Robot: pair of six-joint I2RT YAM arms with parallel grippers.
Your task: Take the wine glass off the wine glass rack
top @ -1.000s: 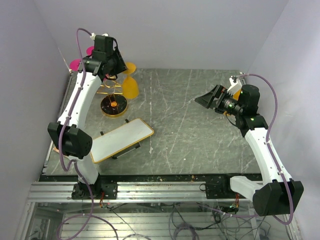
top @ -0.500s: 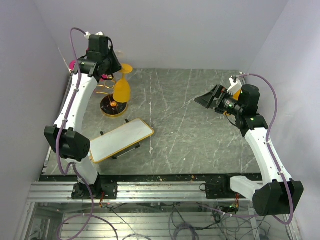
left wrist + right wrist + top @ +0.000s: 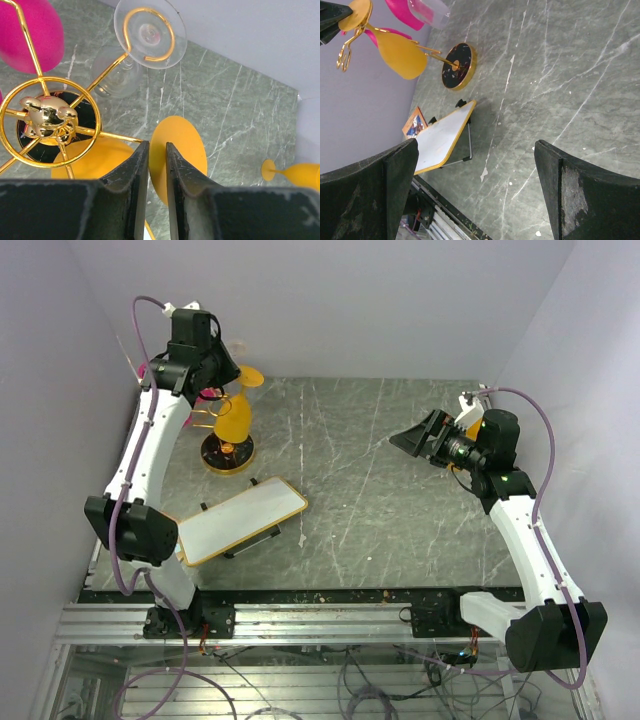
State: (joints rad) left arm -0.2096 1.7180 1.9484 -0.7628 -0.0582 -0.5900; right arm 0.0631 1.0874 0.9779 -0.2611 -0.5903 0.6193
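The left gripper point(image 3: 222, 381) is up high at the far left corner of the table point(image 3: 400, 530), right at the wine glass rack point(image 3: 228, 454). Its two fingers point(image 3: 136, 172) are pulled almost all the way together, with only a thin gap. They are pinching the orange wine glass point(image 3: 235, 422) by the edge of its round foot. In the left wrist view the round foot of the wine glass point(image 3: 182, 147) sticks out just past the fingertips, and the orange bowl sits below the gold ring of the rack point(image 3: 47, 115). The glass hangs tilted over the rack's round black base, with its foot up and its bowl down. I cannot tell if the stem is out of its gold loop or in it. A clear glass point(image 3: 150, 31) hangs from another loop, and a pink glass point(image 3: 37, 35) is on the rack too. The right gripper point(image 3: 415, 440) is far away on the right side, up over the table. Its fingers point(image 3: 370, 192) are spread wide and hold nothing. A white tray with a gold edge point(image 3: 245, 518) lies near the rack.
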